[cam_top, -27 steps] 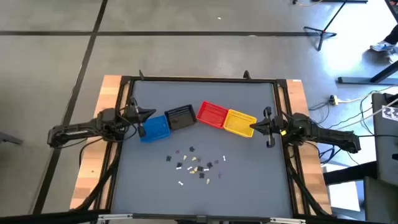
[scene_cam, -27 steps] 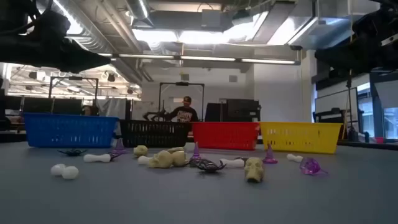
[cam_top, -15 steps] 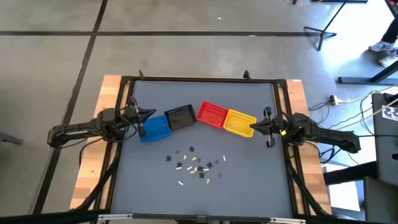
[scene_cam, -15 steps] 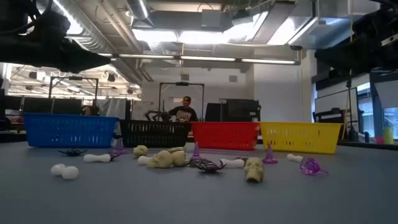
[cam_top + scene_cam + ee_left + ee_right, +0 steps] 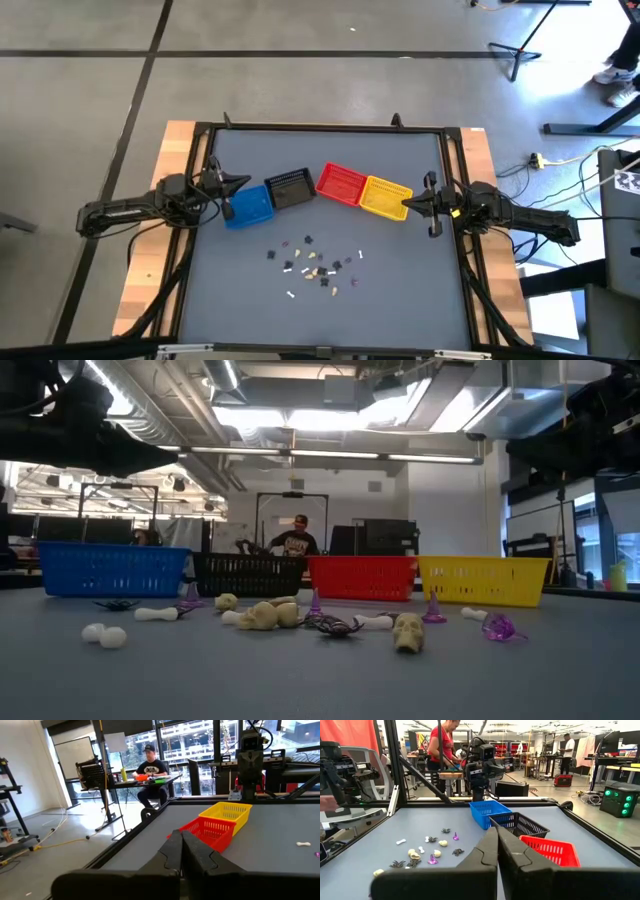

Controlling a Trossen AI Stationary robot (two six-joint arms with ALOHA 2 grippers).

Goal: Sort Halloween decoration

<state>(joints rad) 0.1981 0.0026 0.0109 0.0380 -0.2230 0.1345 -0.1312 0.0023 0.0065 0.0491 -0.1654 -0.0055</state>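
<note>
Four small plastic baskets (image 5: 316, 192) stand in a row across the tabletop (image 5: 400, 290); tiny scattered trinkets (image 5: 316, 266) lie before them.

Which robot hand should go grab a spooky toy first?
Probably either: the toys lie about midway between the shut left hand and shut right hand, both empty and parked beside the baskets.

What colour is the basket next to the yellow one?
Red. The red basket sits beside the yellow basket, clearest in the low view.
</note>
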